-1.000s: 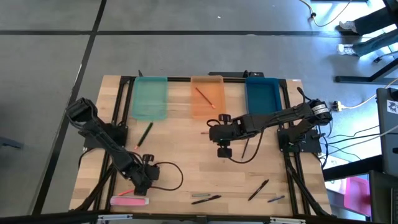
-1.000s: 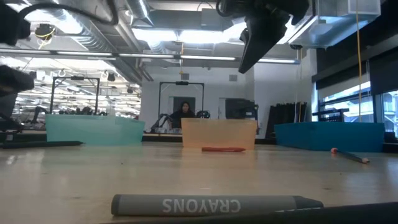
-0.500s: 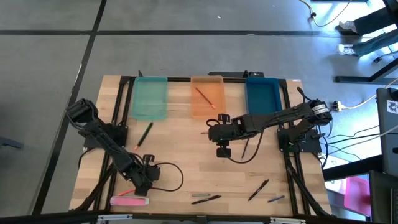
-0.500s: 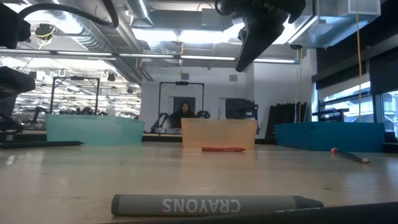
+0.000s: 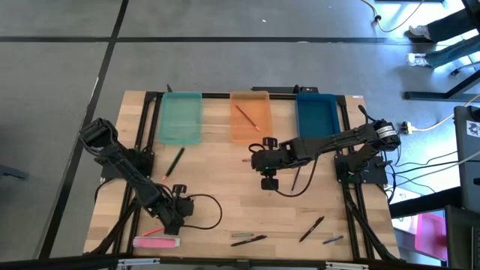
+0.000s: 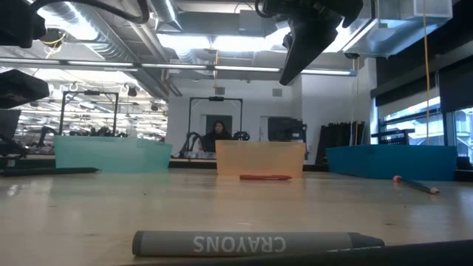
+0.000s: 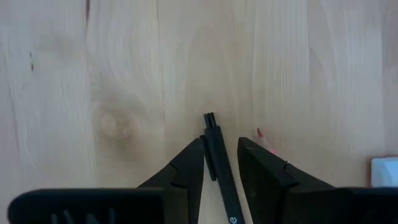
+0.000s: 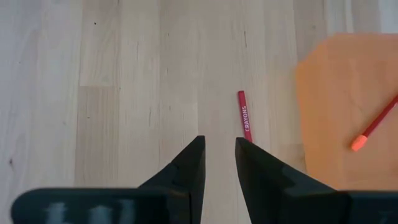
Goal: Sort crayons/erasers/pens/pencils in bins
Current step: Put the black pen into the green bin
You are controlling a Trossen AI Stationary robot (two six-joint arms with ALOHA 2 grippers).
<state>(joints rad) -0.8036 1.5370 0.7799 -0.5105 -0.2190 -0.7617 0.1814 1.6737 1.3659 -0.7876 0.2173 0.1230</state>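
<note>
Between the left gripper's [image 7: 221, 163] 2 dark fingers lies a slim black pen [image 7: 219, 165] — narrow gap, contact unclear — the pink eraser [image 5: 156, 242] just beside.

The wooden table [image 5: 225, 187] holds three bins in a row at 12 o'clock: a teal bin [image 5: 181, 118], an orange bin [image 5: 250, 117] and a blue bin [image 5: 316, 116]. A green stick [image 5: 175, 162] lies near 10 o'clock. A small red crayon [image 8: 245, 117] lies just below the orange bin. A pink eraser [image 5: 156, 242] sits at 7 o'clock. A grey crayon [image 6: 255, 243], a black pen [image 5: 311, 229] and more small sticks lie along 6 to 5 o'clock.
</note>
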